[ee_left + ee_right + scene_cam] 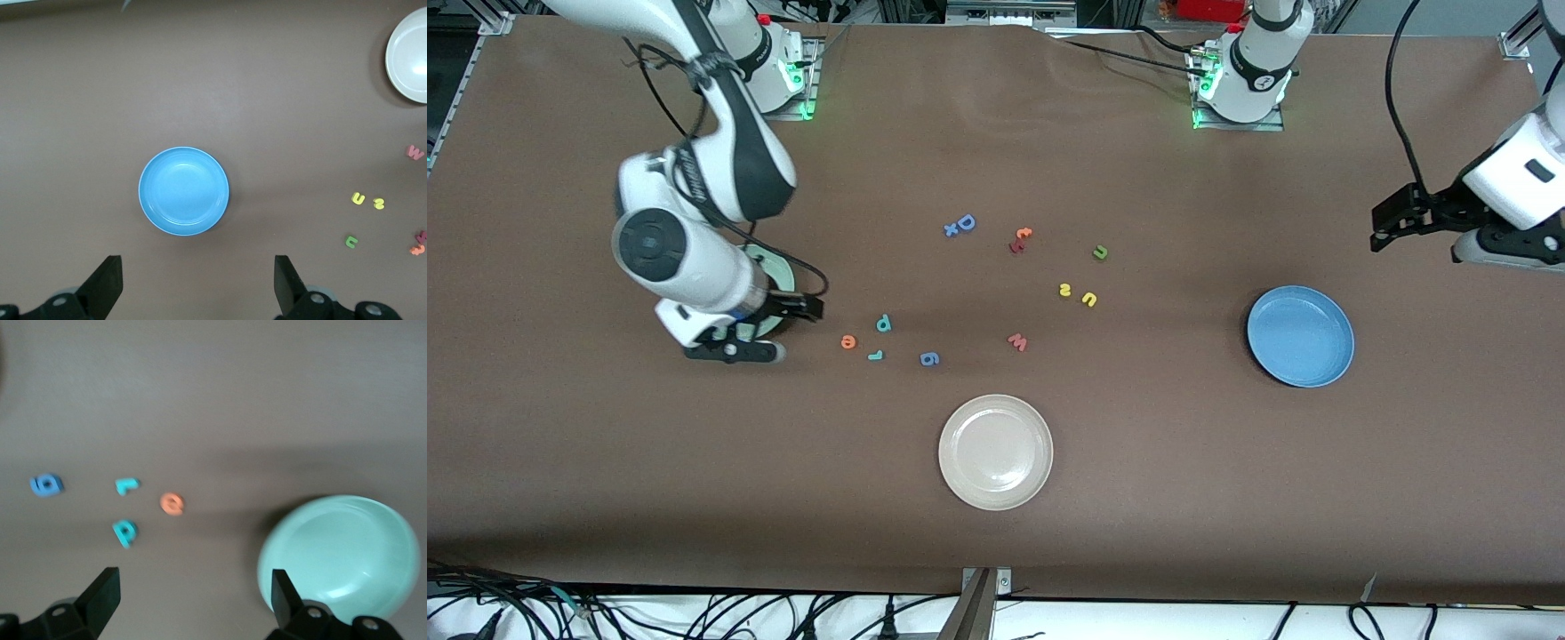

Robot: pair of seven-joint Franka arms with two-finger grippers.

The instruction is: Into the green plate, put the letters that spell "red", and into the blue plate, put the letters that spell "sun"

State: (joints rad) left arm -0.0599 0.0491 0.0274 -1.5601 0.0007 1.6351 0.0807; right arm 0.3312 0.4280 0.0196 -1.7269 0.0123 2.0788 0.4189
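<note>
The orange "e" (848, 341), teal "d" (883, 323) and small teal "r" (875, 356) lie close together beside the green plate (780, 270), which the right arm mostly covers. My right gripper (767, 329) hangs open and empty over the plate's edge. Its wrist view shows the green plate (340, 553), "e" (172, 503), "r" (125, 483) and "d" (124, 531). The yellow "s" (1064, 290), yellow "u" (1089, 300) and olive "n" (1100, 252) lie mid-table. The blue plate (1300, 336) sits toward the left arm's end. My left gripper (1387, 224) is open in the air near that plate (183, 191).
A beige-white plate (995, 452) sits nearer the front camera than the letters. Other letters lie among them: a blue "6" (929, 358), a blue "D" (960, 225), a red-and-orange pair (1020, 240) and a salmon "w" (1017, 341).
</note>
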